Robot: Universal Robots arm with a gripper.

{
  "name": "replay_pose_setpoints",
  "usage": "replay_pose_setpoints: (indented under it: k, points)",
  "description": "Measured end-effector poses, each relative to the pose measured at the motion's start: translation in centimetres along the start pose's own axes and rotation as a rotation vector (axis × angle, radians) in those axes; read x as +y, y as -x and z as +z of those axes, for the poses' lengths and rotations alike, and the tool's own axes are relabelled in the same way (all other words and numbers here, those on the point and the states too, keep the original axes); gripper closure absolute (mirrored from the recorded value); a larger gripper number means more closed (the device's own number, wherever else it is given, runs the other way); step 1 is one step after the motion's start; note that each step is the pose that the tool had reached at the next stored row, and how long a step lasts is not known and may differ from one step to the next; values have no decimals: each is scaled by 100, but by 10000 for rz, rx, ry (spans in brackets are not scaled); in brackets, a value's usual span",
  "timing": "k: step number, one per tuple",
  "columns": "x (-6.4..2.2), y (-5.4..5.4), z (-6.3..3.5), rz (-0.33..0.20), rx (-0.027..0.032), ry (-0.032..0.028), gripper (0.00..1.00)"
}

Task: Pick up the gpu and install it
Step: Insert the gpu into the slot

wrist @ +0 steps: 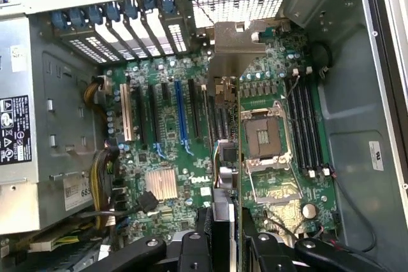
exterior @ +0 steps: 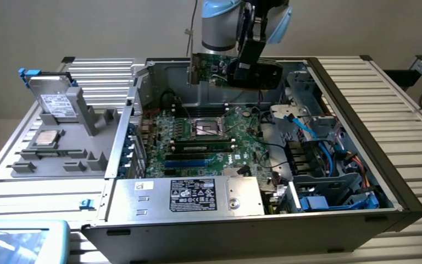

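Claw (exterior: 249, 67) pinches gpu (exterior: 215, 69) above the open case (exterior: 233, 234); wrist view shows it edge-on over motherboard slots (wrist: 180, 116).

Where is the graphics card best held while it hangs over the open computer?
Probably its upper edge, from above, as the gripper does now: the graphics card hangs on edge, so its flat faces suit a pinch and its lower edge is free.

There is one open computer case (exterior: 376, 148). It holds one motherboard (exterior: 246, 159) with one processor socket (exterior: 207, 128), eight memory slots (wrist: 305, 125) and one power supply (exterior: 189, 197). One gpu (exterior: 215, 66) hangs over the case. Beside the case stands one grey holder (exterior: 57, 162), carrying one hard drive (exterior: 53, 102) and one loose processor chip (exterior: 48, 138).
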State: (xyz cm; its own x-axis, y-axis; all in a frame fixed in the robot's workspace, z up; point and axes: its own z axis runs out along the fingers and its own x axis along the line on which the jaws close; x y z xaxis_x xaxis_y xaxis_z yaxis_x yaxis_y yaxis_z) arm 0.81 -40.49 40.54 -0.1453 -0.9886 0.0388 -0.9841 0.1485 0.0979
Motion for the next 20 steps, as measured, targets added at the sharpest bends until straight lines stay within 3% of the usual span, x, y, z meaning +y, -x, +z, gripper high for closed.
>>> replay_pose_setpoints:
  k: [3, 4, 7, 8, 10, 20]
  points:
    - [1, 1, 3, 1, 7, -12, 72]
    - [7, 4, 3, 6, 56, -79, 72]
    - [25, 13, 9, 29, 235, -389, 72]
    - [35, 16, 14, 30, 272, -440, 72]
    - [55, 16, 40, 4, 281, -476, 72]
    - [121, 1, 185, -613, 322, -529, 72]
